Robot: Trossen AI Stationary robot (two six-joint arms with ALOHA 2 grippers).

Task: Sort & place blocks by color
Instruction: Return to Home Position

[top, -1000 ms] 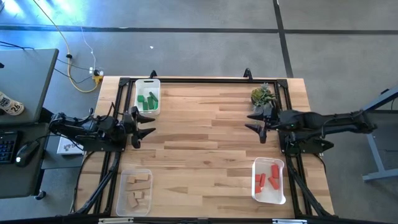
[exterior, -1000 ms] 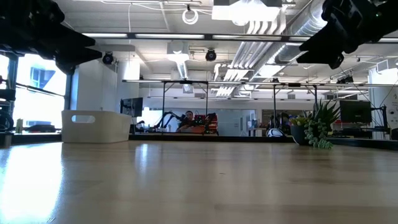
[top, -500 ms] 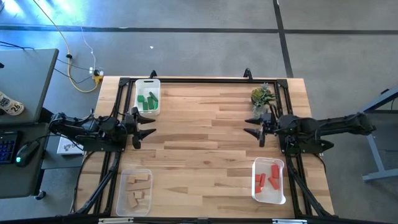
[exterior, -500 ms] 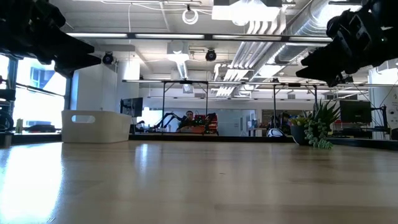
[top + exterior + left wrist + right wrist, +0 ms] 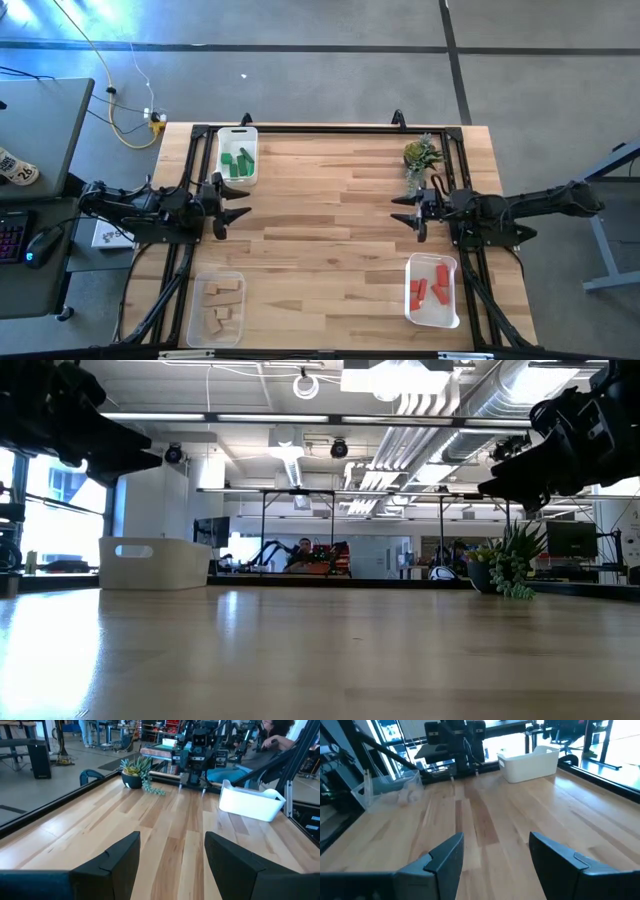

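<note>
three bins, three colours, two spread claws

on the table, some five green blocks fill the far-left white bin. about five red blocks fill the near-right white tub. tan blocks, uncountable, fill the near-left clear bin. left claw and right claw hang spread, empty, near the side edges.

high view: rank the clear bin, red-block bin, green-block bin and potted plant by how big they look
1-2. clear bin and red-block bin: about alike, not ranked.
3. green-block bin.
4. potted plant, smallest.
</note>
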